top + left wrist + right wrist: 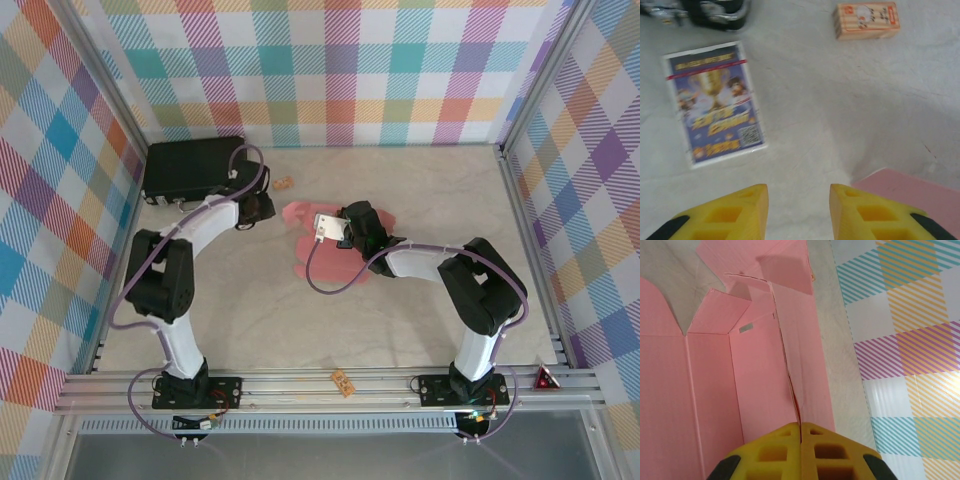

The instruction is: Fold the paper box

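Paper box (pixel 300 215): salmon-pink thin card, a die-cut sheet with flaps, partly folded. It lies near the middle of the pale stone-look table (pixel 430 190), under the wrist of the right arm (pixel 480 290).

Enclosure: plaid-printed wall panels (pixel 340 70) on three sides of the table.

Left arm (pixel 170 280): reaches toward the far left. The right arm bends in toward the centre.

Black hard rectangular case (pixel 195 165): far-left corner of the table, just beside the left wrist, apart from the pink card.

Right gripper (pixel 801 427): yellow fingers pressed together. A raised edge of pink card runs straight into the seam between them, so it pinches the card. Beyond the fingertips are creased panels and a pointed flap. A strip of table and the plaid wall lie to one side.

Left gripper (pixel 798 195): yellow fingers apart, bare table between them, nothing held. One corner of the pink card lies just beside one finger.

Flat rectangular printed pack (pixel 715 102): blue picture with a gold trophy, white border. It lies flat on the table ahead of the left gripper, slightly askew.

Small wooden-look block with orange-and-white print (pixel 867 20): farther ahead. In the top view it sits between the case and the pink sheet.

Second small orange block (pixel 343 381): on the aluminium rail (pixel 300 392) at the near edge, between the arm bases.
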You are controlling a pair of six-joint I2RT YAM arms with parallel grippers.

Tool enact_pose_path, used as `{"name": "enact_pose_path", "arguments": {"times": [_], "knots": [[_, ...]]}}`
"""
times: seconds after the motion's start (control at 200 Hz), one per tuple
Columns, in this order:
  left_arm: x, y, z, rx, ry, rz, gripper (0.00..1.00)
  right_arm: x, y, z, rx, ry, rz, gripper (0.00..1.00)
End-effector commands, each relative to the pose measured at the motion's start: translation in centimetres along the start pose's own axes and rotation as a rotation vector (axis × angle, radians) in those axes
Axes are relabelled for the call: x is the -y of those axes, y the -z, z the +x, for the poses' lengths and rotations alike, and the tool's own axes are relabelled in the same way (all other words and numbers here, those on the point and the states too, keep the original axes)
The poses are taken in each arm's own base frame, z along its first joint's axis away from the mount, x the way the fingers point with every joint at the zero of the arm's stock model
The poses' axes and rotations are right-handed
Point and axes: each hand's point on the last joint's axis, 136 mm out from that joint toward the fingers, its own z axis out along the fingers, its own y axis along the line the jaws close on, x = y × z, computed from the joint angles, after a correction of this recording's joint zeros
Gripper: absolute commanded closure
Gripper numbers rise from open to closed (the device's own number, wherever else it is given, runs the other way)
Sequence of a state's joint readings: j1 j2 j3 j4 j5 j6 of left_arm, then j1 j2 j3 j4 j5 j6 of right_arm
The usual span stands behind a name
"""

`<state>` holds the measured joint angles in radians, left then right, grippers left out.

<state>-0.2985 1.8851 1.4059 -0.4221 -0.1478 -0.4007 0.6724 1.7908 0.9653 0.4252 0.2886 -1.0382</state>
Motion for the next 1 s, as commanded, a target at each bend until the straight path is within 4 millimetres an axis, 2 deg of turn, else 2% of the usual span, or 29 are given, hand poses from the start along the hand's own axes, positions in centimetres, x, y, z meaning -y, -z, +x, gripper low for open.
{"name": "enact_pose_path", "arguments": {"times": [0.0,0.145,0.295,0.435,0.705,0.995], "knots": [[0.7,-0.9,-0.3,-0.044,-0.055,0.011,0.64,-0.9,-0.5,-0.1,-0.013,0.023,-0.033,1.00],[1.6,-2.5,-0.4,-0.081,-0.069,0.026,0.64,-0.9,-0.6,0.0,-0.016,0.023,-0.034,1.00],[3.6,-3.3,1.0,-0.158,-0.101,0.133,0.65,-0.9,-0.6,-0.1,-0.011,0.022,-0.037,1.00],[5.0,-3.1,2.1,-0.207,-0.138,0.226,0.65,-0.8,-0.9,-0.2,-0.014,0.022,-0.035,1.00],[6.4,-2.1,3.9,-0.251,-0.186,0.328,0.66,-0.6,-1.3,-0.3,-0.022,0.017,-0.032,1.00],[8.4,-1.3,4.9,-0.276,-0.235,0.442,0.68,-0.7,-1.5,-0.2,-0.029,0.016,-0.038,1.00]]}}
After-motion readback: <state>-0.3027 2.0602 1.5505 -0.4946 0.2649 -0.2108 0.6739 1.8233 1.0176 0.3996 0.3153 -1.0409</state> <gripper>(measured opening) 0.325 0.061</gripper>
